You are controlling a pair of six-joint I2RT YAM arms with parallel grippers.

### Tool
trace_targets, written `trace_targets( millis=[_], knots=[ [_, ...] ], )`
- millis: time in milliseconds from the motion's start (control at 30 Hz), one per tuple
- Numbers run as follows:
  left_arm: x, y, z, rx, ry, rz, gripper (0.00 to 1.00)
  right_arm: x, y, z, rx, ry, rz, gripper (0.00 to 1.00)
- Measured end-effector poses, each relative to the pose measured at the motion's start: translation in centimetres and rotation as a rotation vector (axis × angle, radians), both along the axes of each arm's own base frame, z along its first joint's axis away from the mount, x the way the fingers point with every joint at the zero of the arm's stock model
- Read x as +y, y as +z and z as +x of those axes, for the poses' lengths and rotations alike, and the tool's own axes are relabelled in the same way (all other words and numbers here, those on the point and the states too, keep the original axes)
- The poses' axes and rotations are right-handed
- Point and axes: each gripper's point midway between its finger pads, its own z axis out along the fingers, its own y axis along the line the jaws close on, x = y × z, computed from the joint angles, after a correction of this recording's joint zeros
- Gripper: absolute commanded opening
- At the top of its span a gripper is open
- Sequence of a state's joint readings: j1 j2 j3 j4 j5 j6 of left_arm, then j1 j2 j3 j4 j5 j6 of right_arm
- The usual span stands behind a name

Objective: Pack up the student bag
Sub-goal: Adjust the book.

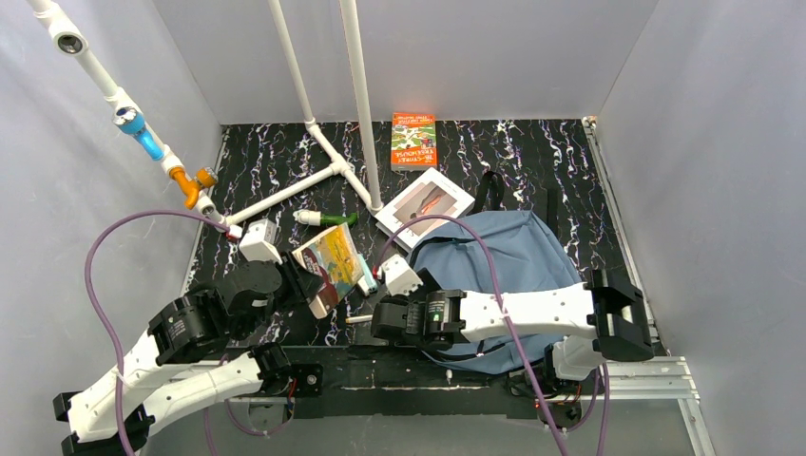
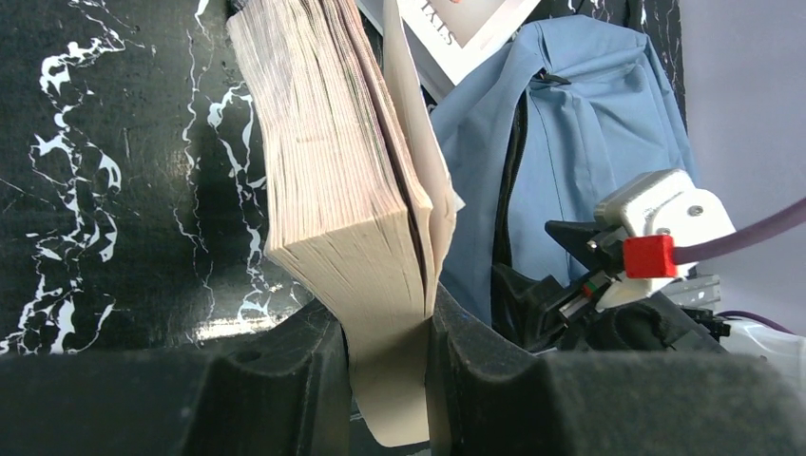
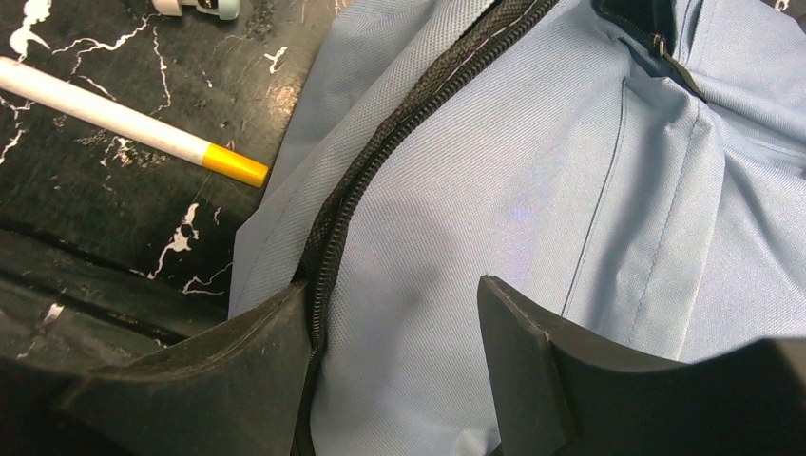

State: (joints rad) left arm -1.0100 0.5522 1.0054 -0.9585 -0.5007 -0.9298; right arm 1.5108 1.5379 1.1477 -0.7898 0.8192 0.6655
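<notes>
The left gripper (image 2: 385, 347) is clamped on the edge of a thick paperback (image 2: 333, 161), holding it tilted; the student bag (image 1: 518, 256) lies flat on the right side of the table (image 1: 276, 152); the right gripper (image 3: 394, 323) sits over its blue fabric beside the zipper (image 3: 380, 161), jaws apart, pinching nothing; a white pen (image 3: 114, 114) lies just beside the bag.

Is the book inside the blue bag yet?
No, the left hand grips the book by its edge, out in the open beside the student bag.
</notes>
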Motion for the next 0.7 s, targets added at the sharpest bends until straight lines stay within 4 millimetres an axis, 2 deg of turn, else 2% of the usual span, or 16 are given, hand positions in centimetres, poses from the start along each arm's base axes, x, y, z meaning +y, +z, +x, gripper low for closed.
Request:
trace_targets(
  millis=[133,267,333,433,467,567,700],
  knots=[
    [-0.3,-0.1,-0.3,0.016,-0.016,-0.016,0.00,-0.1,-0.7,0.2,-0.018,-0.015,-0.010,0.69],
    [-0.7,-0.1,-0.7,0.033,-0.039,-0.028,0.00,-0.6,-1.6,0.5,-0.047,-0.025,-0.018,0.53],
    [-1.0,-0.2,-0.9,0.042,-0.055,-0.030,0.00,-0.6,-1.9,0.8,-0.066,-0.037,-0.001,0.37],
    [-1.5,0.0,-1.2,0.056,-0.086,-0.032,0.00,-0.9,-2.3,1.1,-0.092,-0.045,0.037,0.06],
    [-1.7,0.1,-1.3,0.059,-0.097,-0.033,0.00,-1.2,-2.3,1.2,-0.100,-0.046,0.044,0.01],
    [-2.2,0.6,-1.7,0.067,-0.131,-0.043,0.00,-1.5,-0.5,1.4,-0.120,-0.044,0.081,0.01],
    [-3.6,1.3,-2.4,0.078,-0.208,-0.081,0.00,-2.0,3.4,1.7,-0.143,-0.035,0.138,0.01]
  ],
)
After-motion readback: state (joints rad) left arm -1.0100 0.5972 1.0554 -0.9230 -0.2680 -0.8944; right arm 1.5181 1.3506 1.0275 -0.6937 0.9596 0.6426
